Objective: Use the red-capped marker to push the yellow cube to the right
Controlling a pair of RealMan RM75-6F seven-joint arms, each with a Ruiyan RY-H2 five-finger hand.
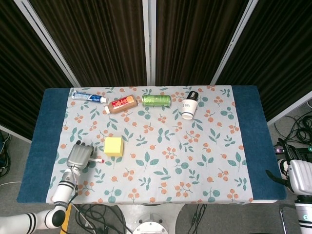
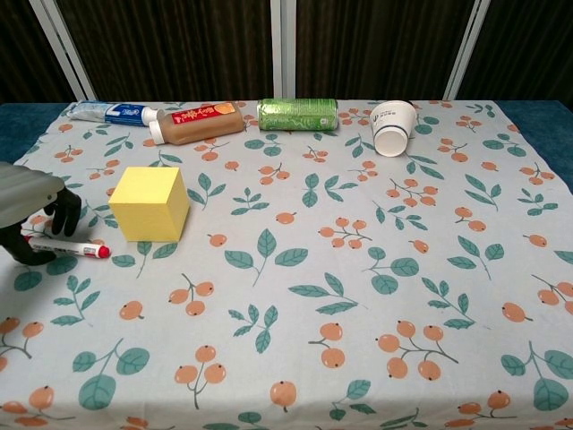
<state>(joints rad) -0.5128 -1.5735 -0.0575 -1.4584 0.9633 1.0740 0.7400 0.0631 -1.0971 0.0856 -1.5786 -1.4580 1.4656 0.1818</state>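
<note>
The yellow cube [image 1: 113, 146] [image 2: 149, 202] stands on the left part of the flowered cloth. Just to its left lies the red-capped marker [image 1: 97, 159] [image 2: 72, 247], flat on the cloth with its red cap pointing right, short of the cube's near left corner. My left hand [image 1: 79, 155] [image 2: 34, 208] hovers over the marker's rear end. Its dark fingers [image 2: 64, 215] straddle the barrel and hide that end. The marker still rests on the cloth. My right hand [image 1: 300, 176] hangs beyond the table's right edge, holding nothing.
Along the far edge lie a toothpaste tube [image 1: 89, 97], a brown bottle [image 1: 120, 104], a green can [image 1: 156, 100] and a tipped paper cup [image 1: 190, 105]. Blue table [image 1: 249, 126] shows on both sides of the cloth.
</note>
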